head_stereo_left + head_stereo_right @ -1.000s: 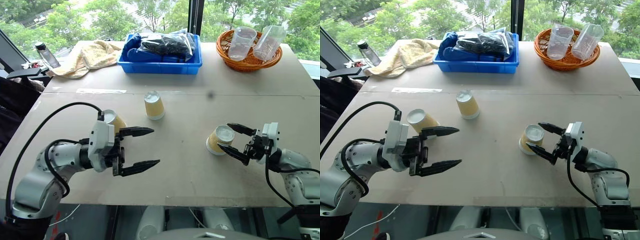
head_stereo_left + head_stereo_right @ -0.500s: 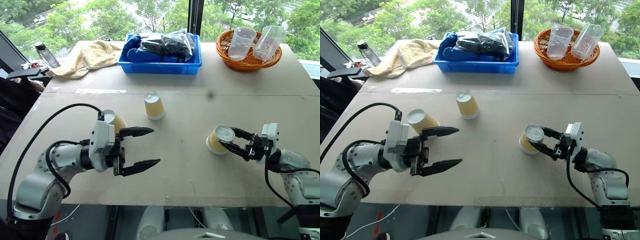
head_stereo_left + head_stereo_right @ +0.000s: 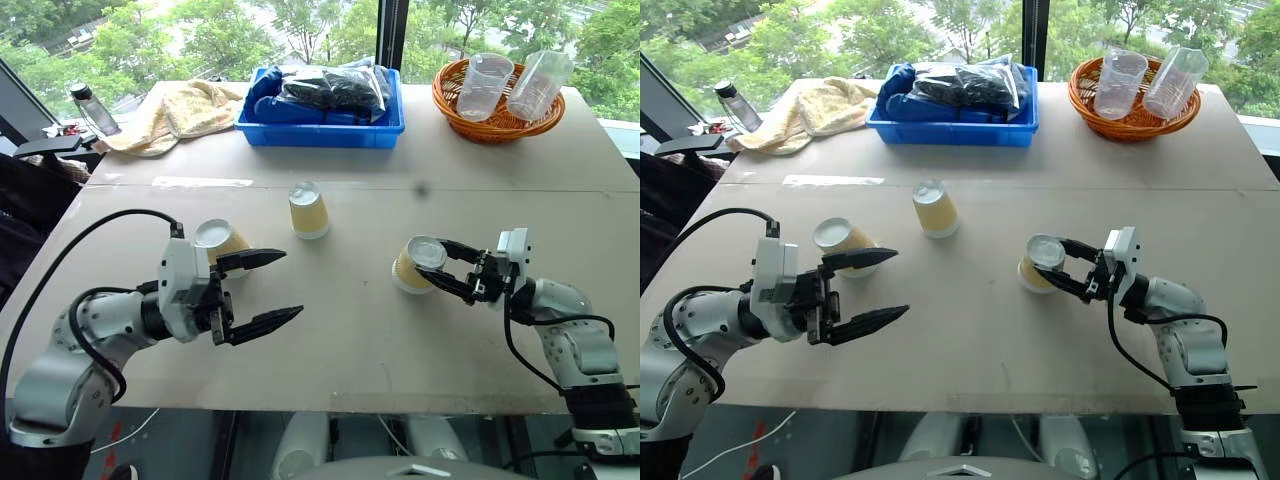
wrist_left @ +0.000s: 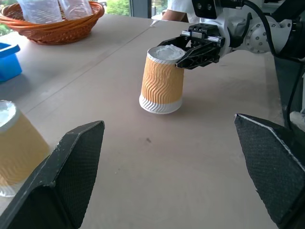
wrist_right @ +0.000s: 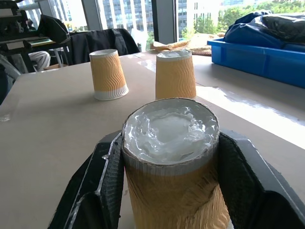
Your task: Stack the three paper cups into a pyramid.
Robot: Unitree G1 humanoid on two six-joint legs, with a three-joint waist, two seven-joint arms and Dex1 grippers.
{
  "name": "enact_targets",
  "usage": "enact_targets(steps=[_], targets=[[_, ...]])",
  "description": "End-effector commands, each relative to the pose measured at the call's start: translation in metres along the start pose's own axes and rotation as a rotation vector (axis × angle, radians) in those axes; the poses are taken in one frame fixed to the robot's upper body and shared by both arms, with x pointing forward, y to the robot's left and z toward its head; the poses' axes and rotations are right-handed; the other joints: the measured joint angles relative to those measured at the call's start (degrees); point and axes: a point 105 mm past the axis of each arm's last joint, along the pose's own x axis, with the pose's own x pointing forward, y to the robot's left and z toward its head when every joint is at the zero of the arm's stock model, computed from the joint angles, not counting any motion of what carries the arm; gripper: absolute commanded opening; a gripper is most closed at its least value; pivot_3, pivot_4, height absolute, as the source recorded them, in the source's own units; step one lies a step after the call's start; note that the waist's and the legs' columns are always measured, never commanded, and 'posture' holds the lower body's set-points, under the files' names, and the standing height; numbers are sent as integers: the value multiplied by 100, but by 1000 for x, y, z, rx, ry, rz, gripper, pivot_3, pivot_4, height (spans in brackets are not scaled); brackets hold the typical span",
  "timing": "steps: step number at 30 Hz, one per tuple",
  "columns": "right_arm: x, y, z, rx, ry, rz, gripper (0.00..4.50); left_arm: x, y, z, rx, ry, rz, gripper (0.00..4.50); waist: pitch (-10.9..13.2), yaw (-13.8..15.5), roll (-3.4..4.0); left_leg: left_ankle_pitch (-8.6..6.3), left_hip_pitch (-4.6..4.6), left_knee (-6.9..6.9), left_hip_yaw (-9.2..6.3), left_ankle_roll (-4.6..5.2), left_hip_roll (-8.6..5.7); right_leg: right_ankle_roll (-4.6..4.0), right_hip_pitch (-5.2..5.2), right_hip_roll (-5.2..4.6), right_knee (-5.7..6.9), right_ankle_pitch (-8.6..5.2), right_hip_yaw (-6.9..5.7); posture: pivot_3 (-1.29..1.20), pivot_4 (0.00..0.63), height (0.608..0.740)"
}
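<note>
R hand (image 3: 452,270) clenched on paper cup (image 3: 414,266); L hand (image 3: 268,288) spread wide; no legible writing.

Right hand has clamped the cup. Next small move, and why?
Probably slide it toward the middle yellow-tan ribbed paper cup. The right hand grips its inverted paper cup near the top, and the three cups stand apart, so no base pair exists yet.

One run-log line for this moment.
right gripper: shut on upside-down yellow-tan ribbed paper cup | left gripper: open, empty | pyramid: not started

Office: high-rise windows (image 5: 119,14), chairs (image 5: 102,40), worktable (image 3: 350,340).
</note>
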Motion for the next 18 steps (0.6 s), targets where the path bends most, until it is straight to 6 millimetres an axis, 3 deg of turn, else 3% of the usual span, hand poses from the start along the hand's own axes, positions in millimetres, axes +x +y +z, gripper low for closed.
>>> enact_targets(steps=[1, 5, 10, 18], targets=[[12, -4, -1, 32, 16, 18, 2355, -6, 2, 8, 46, -16, 31, 4500, 1, -10, -1, 0, 1, 0, 0, 0, 0, 0, -1, 0, 0, 0, 0, 0, 150, 740], [14, -8, -4, 16, 53, 25, 2355, -8, 4, 7, 53, -15, 50, 4500, 1, -15, 0, 0, 0, -2, -2, -1, 0, 0, -5, 1, 4, 0, -2, 0, 150, 740], [14, -8, 3, 30, 42, 48, 4336, -7, 3, 6, 45, -32, 64, 4500, 1, -19, 0, 0, -1, -2, 0, 0, 0, 0, -5, 0, 3, 0, 0, 0, 150, 740], [-7, -11, 23, -26, 18, 42, 4442, -8, 10, 11, 11, -148, 216, 4500, 2, -12, -2, 0, -13, -1, 0, 0, 0, 0, -18, -1, 4, 0, 1, 0, 150, 740]])
